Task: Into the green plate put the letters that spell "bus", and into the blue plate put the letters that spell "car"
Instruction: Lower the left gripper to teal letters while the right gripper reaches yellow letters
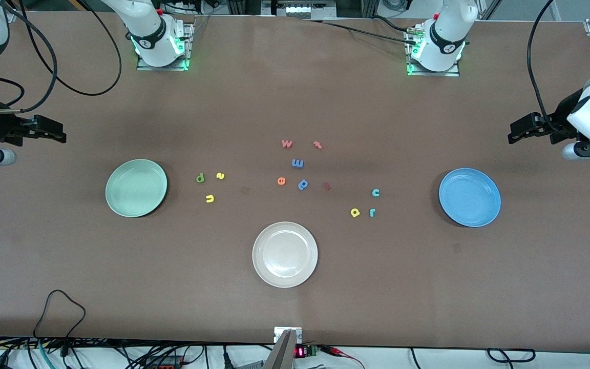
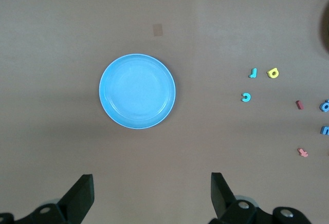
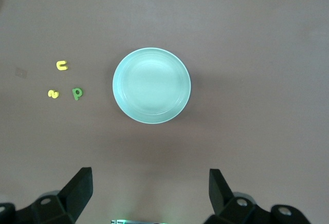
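Note:
The green plate (image 1: 136,188) (image 3: 151,86) lies toward the right arm's end of the table. Beside it on the table are the green p (image 1: 200,178) (image 3: 77,93), the yellow s (image 1: 220,176) (image 3: 53,94) and the yellow u (image 1: 210,199) (image 3: 61,66). The blue plate (image 1: 469,197) (image 2: 137,91) lies toward the left arm's end, with the teal c (image 1: 376,192) (image 2: 246,97), teal r (image 1: 372,212) (image 2: 253,73) and yellow a (image 1: 355,212) (image 2: 273,72) beside it. My right gripper (image 1: 57,132) (image 3: 150,193) hangs open at its table end, empty. My left gripper (image 1: 516,132) (image 2: 151,196) hangs open likewise.
A cream-white plate (image 1: 285,254) sits nearest the front camera, mid-table. Between the two letter groups lie a pink w (image 1: 287,143), a pink t (image 1: 317,145), a blue m (image 1: 297,163), an orange e (image 1: 281,181), a blue p (image 1: 303,184) and a dark red piece (image 1: 327,186).

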### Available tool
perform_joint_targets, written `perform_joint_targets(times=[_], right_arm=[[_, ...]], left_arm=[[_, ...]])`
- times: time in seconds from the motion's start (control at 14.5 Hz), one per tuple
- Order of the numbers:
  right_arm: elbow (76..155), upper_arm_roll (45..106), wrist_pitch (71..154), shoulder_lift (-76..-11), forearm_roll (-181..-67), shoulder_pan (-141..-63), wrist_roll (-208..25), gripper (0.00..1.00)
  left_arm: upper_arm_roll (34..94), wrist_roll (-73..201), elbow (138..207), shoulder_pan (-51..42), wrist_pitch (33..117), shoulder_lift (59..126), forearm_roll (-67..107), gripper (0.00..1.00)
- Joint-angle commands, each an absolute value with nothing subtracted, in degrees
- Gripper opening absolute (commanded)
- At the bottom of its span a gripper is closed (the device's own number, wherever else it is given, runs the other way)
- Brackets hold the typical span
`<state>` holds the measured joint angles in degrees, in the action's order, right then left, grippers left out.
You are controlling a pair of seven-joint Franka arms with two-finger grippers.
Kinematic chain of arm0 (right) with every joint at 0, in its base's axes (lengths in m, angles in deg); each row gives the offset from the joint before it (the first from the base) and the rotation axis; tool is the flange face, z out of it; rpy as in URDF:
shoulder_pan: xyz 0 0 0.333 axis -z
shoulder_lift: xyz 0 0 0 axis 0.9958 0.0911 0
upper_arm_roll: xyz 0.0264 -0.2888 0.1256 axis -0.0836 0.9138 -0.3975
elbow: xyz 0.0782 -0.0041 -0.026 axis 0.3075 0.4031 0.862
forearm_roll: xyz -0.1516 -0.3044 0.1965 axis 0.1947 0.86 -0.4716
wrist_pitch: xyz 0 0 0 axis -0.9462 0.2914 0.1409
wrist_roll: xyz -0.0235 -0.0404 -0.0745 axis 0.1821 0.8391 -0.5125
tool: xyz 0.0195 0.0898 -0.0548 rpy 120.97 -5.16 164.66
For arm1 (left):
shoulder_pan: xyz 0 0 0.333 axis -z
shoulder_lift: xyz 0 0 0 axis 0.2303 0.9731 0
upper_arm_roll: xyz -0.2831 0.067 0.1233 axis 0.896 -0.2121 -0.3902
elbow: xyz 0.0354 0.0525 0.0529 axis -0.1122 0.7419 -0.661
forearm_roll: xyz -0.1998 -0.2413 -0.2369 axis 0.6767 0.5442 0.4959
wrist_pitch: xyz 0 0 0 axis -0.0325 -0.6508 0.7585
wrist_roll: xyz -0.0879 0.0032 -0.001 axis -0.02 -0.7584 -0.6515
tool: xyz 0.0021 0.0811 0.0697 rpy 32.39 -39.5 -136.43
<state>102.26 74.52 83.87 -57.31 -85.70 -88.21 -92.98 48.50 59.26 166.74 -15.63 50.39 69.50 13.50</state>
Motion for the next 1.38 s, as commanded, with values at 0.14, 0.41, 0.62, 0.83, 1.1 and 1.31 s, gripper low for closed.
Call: perform_joint_targets(times=[0.14, 0.41, 0.62, 0.83, 1.1, 1.31], right_arm=[[100.34, 74.34, 83.93, -56.47, -83.77, -88.20, -91.23, 1.00], [101.73, 74.08, 82.36, -56.73, -83.86, -88.81, -91.84, 1.00], [105.07, 73.73, 81.64, -56.21, -84.56, -92.50, -91.23, 1.00], [111.91, 73.64, 90.91, -54.63, -84.73, -96.37, -91.23, 1.00], [120.90, 73.64, 106.59, -51.56, -85.17, -99.27, -87.37, 1.00], [121.08, 73.64, 111.95, -47.34, -85.61, -102.08, -84.83, 0.85]], left_arm=[[49.05, 58.39, 167.89, -16.22, 49.94, 68.53, 12.35, 1.00], [50.71, 58.04, 169.56, -14.03, 50.81, 75.36, 12.35, 1.00], [52.03, 59.09, 169.56, -10.17, 55.11, 83.71, 12.35, 1.00], [52.12, 59.01, 168.95, -6.39, 61.08, 89.69, 12.35, 1.00], [52.21, 59.53, 168.68, -1.11, 71.71, 97.08, 13.05, 0.90], [52.21, 62.34, 168.68, 0.92, 76.99, 101.91, 13.06, 0.86]])
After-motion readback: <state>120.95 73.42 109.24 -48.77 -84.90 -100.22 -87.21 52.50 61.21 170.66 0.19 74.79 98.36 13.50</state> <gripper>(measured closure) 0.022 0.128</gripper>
